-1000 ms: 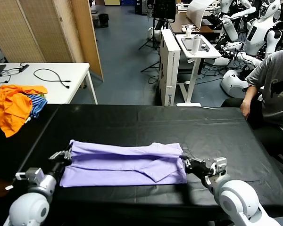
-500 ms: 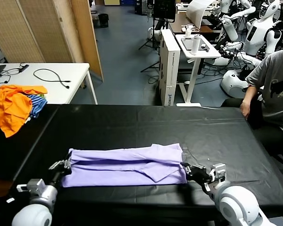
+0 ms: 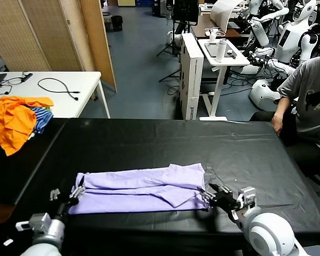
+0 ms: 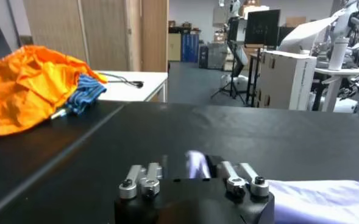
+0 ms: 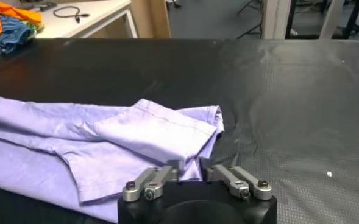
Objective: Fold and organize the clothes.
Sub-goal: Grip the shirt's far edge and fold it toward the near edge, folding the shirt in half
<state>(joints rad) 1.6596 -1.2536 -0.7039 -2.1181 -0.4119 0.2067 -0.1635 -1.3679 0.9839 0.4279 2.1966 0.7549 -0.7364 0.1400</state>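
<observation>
**A:** Start at the left. What's there?

**B:** At ten o'clock on the head view sits a heap of orange and blue-striped garments (image 3: 16, 120), on the far corner of the black table (image 3: 149, 141), well apart from the work. Behind it is a white table (image 3: 53, 88) with a cable (image 3: 58, 85) on it. None of that is part of the job.

**A:** And the left gripper?

**B:** The left gripper (image 3: 77, 193) is at about seven o'clock, just beside the left end of the T-shirt (image 3: 144, 186). Its fingers are spread, and in the left wrist view (image 4: 191, 179) there is only a bit of lavender cloth between them, not pinched.

**A:** Where does the shirt lie?

**B:** Flat on the table near its front edge, around six o'clock, folded lengthwise into a long band running left to right, one sleeve tucked over the top.

**A:** The right side?

**B:** The right gripper (image 3: 210, 194) is at five o'clock, at the shirt's right end. Fingers spread too; the right wrist view (image 5: 191, 173) shows the hem just in front of them, unheld.

**A:** So which step is this?

**B:** I judge that a lengthwise fold is laid down and let go. The next move likely calls for a grip on one short end, carrying it across to the other, keeping the edges in line so the band doesn't skew.
</observation>
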